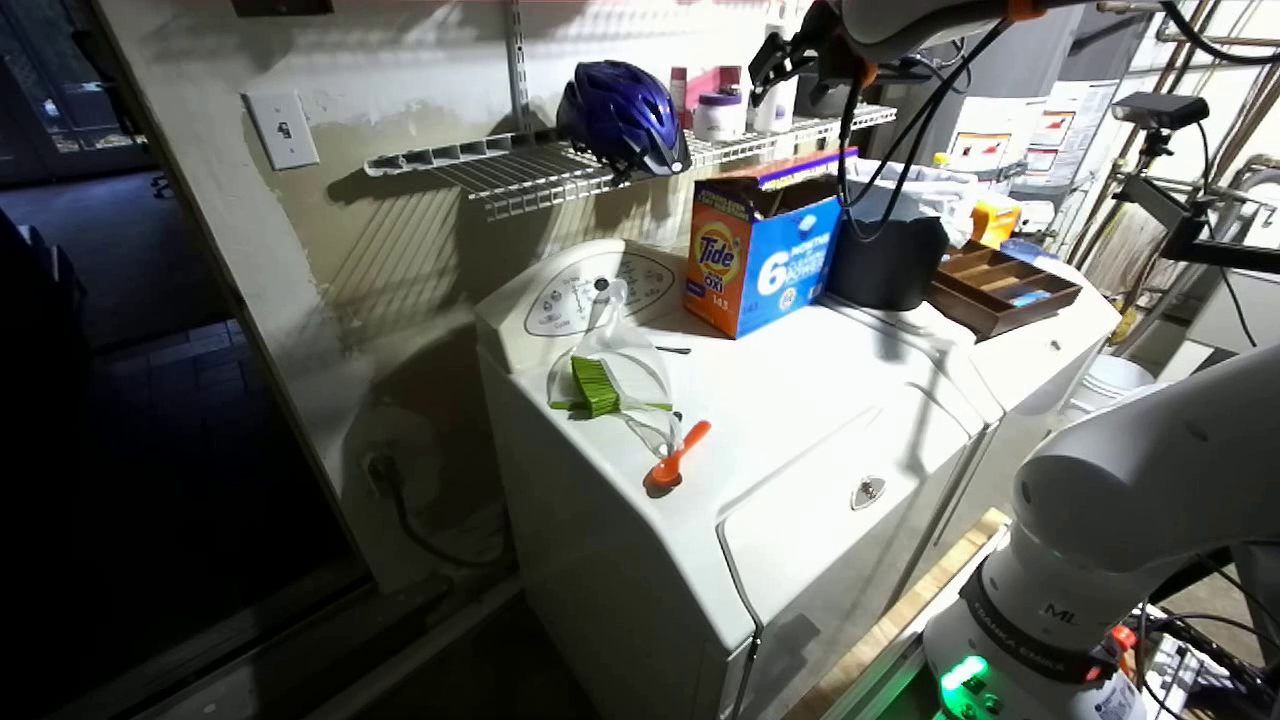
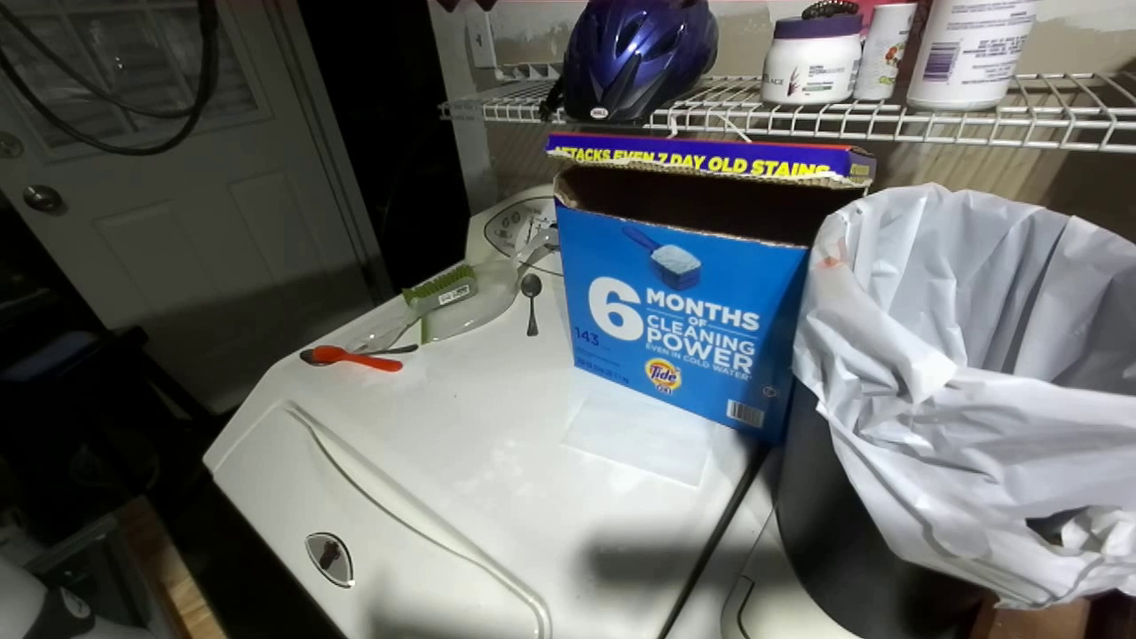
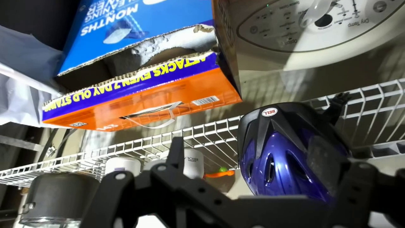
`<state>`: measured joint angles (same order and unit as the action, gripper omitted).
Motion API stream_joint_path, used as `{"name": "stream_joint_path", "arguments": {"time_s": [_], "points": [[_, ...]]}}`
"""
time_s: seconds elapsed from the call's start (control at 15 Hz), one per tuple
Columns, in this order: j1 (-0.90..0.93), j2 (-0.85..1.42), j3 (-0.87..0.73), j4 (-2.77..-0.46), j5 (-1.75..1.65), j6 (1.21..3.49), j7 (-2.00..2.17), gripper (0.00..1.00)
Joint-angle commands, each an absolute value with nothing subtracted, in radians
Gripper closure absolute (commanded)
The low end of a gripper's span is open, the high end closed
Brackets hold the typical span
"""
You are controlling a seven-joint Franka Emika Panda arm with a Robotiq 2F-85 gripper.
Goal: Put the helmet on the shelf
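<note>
The glossy blue helmet (image 1: 622, 112) rests on the white wire shelf (image 1: 520, 178), its dark visor reaching over the front rail. An exterior view shows the helmet (image 2: 639, 55) from the front, left of the white jars, with a strap hanging at its side. My gripper (image 1: 772, 72) is to the right of the helmet, above the shelf and apart from it. In the wrist view the gripper (image 3: 251, 158) is open, its fingers wide apart. Beyond them shows the helmet (image 3: 275, 155), partly covered by the right finger; nothing is held.
The open Tide box (image 1: 780, 265) stands below the shelf on the white appliance, beside a black bin (image 1: 890, 265) with a white liner. Jars (image 1: 718, 117) stand on the shelf right of the helmet. A green brush (image 1: 595, 387) and orange spoon (image 1: 682, 455) lie near the appliance's edge.
</note>
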<state>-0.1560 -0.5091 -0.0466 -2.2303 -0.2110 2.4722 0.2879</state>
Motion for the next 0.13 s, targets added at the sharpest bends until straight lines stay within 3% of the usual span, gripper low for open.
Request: {"name": "stream_joint_path", "arguments": {"time_s": [0.0,0.07], "points": [[-0.176,-0.508,-0.031,-2.229,-0.194,2.472,0.275,0.00],[-0.176,-0.508,-0.031,-2.229,-0.194,2.472,0.275,0.00]]}}
